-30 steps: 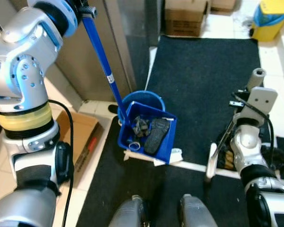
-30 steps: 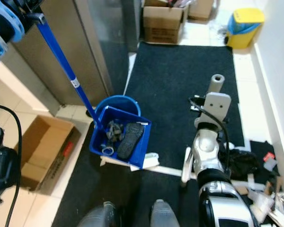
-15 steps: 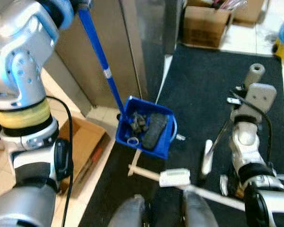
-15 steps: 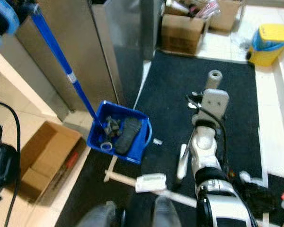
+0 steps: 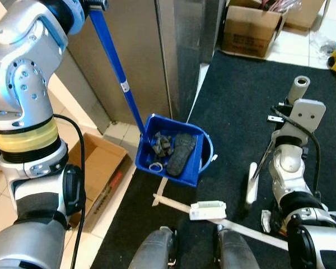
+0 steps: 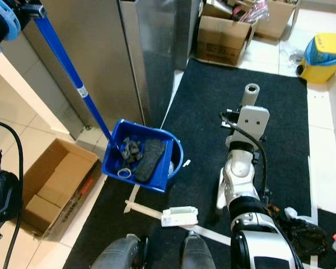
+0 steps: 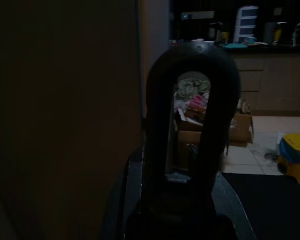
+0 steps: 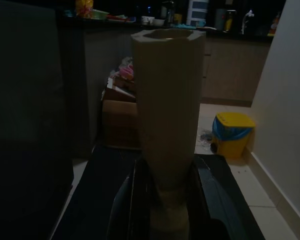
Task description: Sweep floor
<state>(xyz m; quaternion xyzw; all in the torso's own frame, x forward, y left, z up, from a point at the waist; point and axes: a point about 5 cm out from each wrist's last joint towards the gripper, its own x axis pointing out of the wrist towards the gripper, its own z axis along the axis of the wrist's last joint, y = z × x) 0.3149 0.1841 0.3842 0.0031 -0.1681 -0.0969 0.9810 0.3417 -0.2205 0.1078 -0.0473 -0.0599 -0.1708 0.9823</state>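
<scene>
A blue dustpan (image 5: 173, 154) hangs tilted over a round blue bin (image 5: 211, 151), holding a black sole, grey scraps and a ring. Its long blue handle (image 5: 117, 78) runs up to my raised left gripper (image 7: 182, 205), which is shut on the handle's dark looped end (image 7: 190, 100). On the right, my right gripper (image 8: 167, 210) is shut on the beige broom handle (image 8: 167, 100), which stands upright with its top (image 5: 300, 85) above the black mat (image 5: 252, 95). The broom's lower end shows just left of my right arm.
A steel cabinet (image 5: 151, 50) stands behind the dustpan. An open cardboard box (image 5: 98, 165) lies left of the mat. More boxes (image 5: 249, 33) and a yellow bin (image 6: 325, 56) sit at the far end. A white strip with a white block (image 5: 207, 210) lies before my feet.
The camera has shifted, showing more of the far room. The dustpan now covers more of the blue bin. The white block on the strip has come into view.
</scene>
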